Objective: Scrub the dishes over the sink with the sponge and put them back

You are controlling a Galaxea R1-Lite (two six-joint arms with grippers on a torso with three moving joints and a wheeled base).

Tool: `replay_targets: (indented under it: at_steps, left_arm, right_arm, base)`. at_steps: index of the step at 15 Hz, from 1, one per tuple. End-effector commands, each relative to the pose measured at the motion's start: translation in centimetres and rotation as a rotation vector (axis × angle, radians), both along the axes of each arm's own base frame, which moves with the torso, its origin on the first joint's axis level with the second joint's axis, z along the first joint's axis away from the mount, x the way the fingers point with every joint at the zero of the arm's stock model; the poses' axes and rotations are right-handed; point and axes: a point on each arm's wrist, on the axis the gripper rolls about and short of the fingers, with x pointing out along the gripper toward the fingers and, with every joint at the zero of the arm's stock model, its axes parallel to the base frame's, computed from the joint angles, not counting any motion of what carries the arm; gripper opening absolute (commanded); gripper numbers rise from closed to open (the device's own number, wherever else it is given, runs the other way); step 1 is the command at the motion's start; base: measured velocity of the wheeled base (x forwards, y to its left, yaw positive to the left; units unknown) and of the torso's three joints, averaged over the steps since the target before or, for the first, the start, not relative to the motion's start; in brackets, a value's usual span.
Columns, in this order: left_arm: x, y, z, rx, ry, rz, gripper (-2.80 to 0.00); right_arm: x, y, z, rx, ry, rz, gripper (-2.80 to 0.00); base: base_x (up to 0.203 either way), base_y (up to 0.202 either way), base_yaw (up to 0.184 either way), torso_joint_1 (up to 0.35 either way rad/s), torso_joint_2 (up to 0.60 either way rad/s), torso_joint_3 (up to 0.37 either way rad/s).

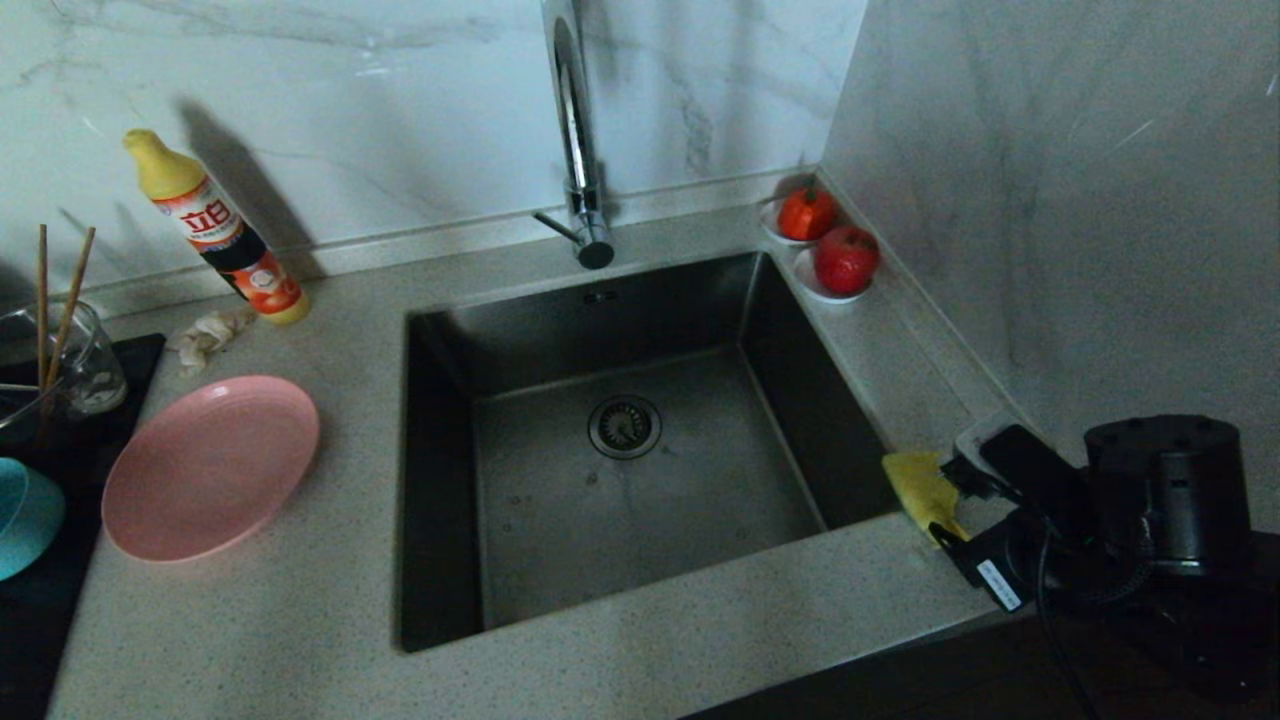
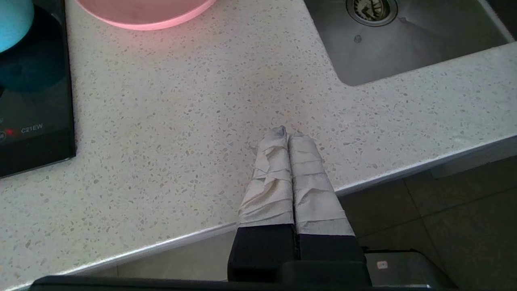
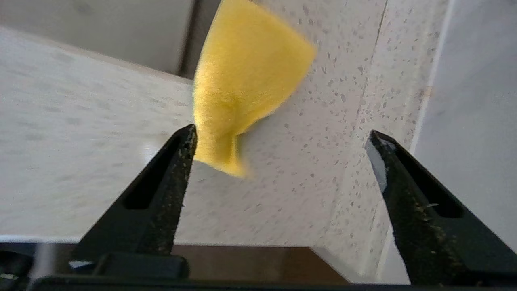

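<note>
The speckled desk wraps around the big steel sink, which has drops of water on its bottom and holds nothing else. The pink plate lies flat near the desk's left edge, with the blue bowl and the chopsticks in a glass jar on a black pad at that edge. The yellow sponge sits on the desk by the sink's right rim, near the front right corner. The right hand is spread wide right at the sponge, with one finger touching or almost touching it; the blur makes that hard to tell. The left hand is pressed together, holding nothing, over the desk's front edge. No dish looks wet, but this is the end: the sponge has just been let go. Next, the right hand needs to draw away and leave the sponge on the desk.
</note>
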Motion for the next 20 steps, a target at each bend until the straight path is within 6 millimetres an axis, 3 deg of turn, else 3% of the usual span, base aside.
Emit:
replay_targets:
  at_steps: [1, 2, 9, 13, 20]
  left_arm:
    - [0.0, 0.0, 0.0, 0.000, 0.000, -0.001, -2.80]
    - [0.0, 0.0, 0.0, 0.000, 0.000, -0.001, -2.80]
    - [0.0, 0.0, 0.0, 0.000, 0.000, -0.001, -2.80]
    - [0.0, 0.0, 0.0, 0.000, 0.000, -0.001, -2.80]
    - [0.0, 0.0, 0.0, 0.000, -0.002, -0.001, -2.80]
  right_arm:
    - [-2.0, -0.2, 1.9, 0.073, -0.045, 0.035, 0.00]
    - [-2.8, -0.3, 2.2, 0.101, -0.036, 0.046, -2.80]
    - [-6.7, -2.1, 4.5, 0.250, -0.099, 0.131, -2.80]
    - [-9.4, -4.1, 4.4, 0.325, -0.107, 0.256, -2.80]
    - [-14.5, -7.8, 4.0, 0.420, -0.071, 0.266, -2.80]
  base:
    - [0.000, 0.000, 0.000, 0.000, 0.00, 0.000]
    - [0.000, 0.000, 0.000, 0.000, 0.00, 0.000]
    - [0.000, 0.000, 0.000, 0.000, 0.00, 0.000]
    - [0.000, 0.000, 0.000, 0.000, 0.00, 0.000]
    - [0.000, 0.000, 0.000, 0.000, 0.00, 0.000]
